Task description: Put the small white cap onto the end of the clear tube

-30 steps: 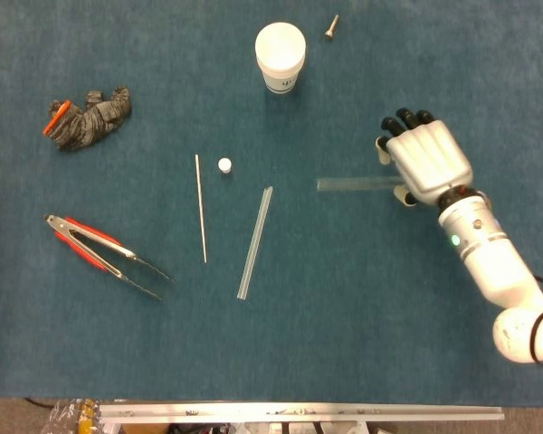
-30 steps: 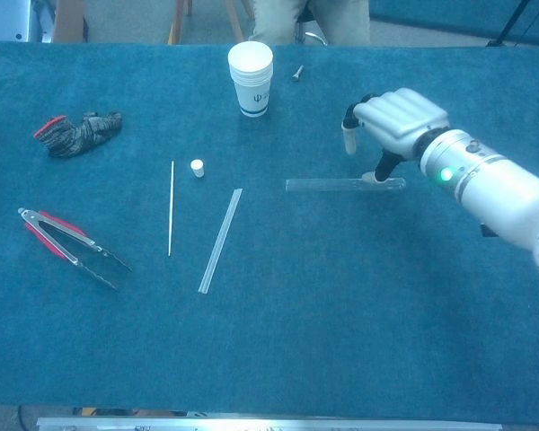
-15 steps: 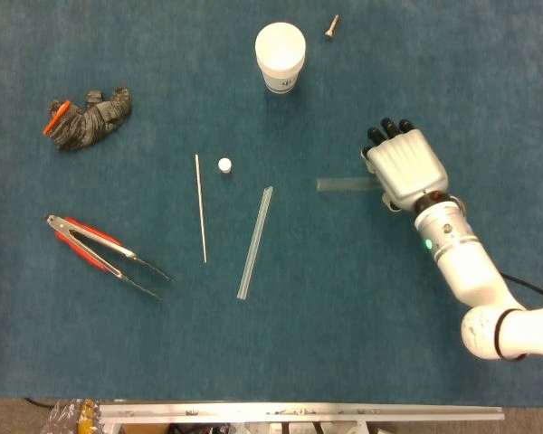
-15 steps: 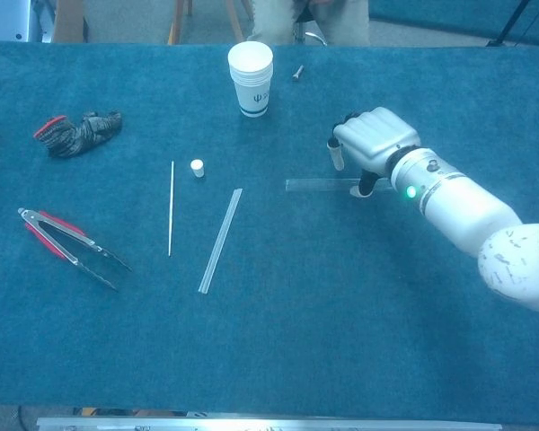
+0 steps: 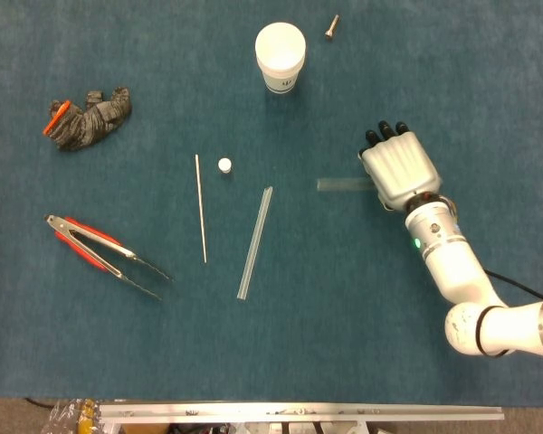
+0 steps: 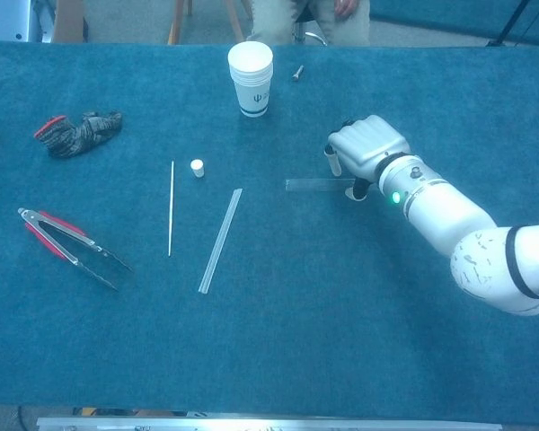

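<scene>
— fingers [image 6: 334, 162] on the right hand [image 5: 397, 168] — what do they do?
— they curl down over one end of a short clear tube [image 5: 341, 185] lying on the blue desk [image 5: 344, 298]. the palm covers that end in the head view. in the chest view the thumb sits on the near side of the tube [image 6: 316, 185] and the fingers on the far side, but i cannot tell whether they actually grip it or only rest around it.
— is the tube lifted?
— no, it lies flat, its free end pointing toward the robot's left.
— and the cap?
— the small white cap [image 5: 224, 165] stands on the desk well apart from the hand, just beside the top of a thin rod [image 5: 200, 208]. nothing touches it. the chest view shows the cap [image 6: 197, 167] upright.
— anything between them?
— a clear strip [image 5: 254, 242] lies slanted between the cap and the short tube, touching neither.
— the left hand?
— neither view shows it.
— what else is on the desk?
— a stack of white paper cups [image 5: 281, 57] at the far side with a bolt [image 5: 332, 26] near it, a dark glove [image 5: 88, 117] with an orange tip, and red-handled tongs [image 5: 103, 256] to the robot's left.
</scene>
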`<state>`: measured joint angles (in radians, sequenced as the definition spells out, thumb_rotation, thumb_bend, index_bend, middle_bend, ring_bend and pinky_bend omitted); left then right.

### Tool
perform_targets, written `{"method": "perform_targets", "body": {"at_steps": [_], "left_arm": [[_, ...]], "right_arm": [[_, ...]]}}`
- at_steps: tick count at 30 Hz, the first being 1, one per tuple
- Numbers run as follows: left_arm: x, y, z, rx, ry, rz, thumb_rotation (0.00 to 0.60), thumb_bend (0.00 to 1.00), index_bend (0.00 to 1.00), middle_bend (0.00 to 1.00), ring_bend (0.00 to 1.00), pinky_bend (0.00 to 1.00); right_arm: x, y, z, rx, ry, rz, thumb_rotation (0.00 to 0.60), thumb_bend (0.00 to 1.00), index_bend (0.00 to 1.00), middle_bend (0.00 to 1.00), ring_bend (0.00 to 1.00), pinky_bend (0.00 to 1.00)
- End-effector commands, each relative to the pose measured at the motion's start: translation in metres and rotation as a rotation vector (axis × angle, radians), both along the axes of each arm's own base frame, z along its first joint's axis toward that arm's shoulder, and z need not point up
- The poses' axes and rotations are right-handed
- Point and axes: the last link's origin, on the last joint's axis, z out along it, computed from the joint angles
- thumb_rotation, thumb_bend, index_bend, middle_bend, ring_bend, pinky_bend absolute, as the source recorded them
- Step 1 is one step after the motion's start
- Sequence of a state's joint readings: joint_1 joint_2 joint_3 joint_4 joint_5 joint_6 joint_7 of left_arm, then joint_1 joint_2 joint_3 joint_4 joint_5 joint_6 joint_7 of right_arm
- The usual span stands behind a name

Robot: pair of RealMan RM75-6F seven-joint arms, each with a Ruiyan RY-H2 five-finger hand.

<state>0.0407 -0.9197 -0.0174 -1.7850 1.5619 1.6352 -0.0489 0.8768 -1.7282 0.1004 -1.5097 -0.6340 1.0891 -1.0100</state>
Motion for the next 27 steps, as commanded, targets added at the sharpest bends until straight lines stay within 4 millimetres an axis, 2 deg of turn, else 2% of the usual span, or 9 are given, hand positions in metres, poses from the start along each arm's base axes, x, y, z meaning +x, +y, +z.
{"method": "perform_targets", "body": {"at_steps": [1, 21, 27], "left_arm": [[0.000, 0.000, 0.000, 0.000, 0.001, 0.001, 0.600, 0.34, 0.29, 0.05, 0.00, 0.02], [-0.005, -0.002, 0.001, 0.020, -0.002, 0.002, 0.600, 0.34, 0.29, 0.04, 0.00, 0.02], [-0.006, -0.001, 0.001, 0.027, -0.005, -0.004, 0.600, 0.34, 0.29, 0.04, 0.00, 0.02]], "right_arm": [[0.000, 0.000, -0.001, 0.001, -0.001, -0.005, 0.600, 0.25, 0.48, 0.25, 0.15, 0.22], [0.001, 0.000, -0.012, 0.014, 0.003, -0.015, 0.600, 0.27, 0.53, 0.26, 0.15, 0.23], [0.005, -0.003, -0.008, 0.000, -0.033, -0.028, 0.600, 0.28, 0.57, 0.26, 0.15, 0.23]]}}
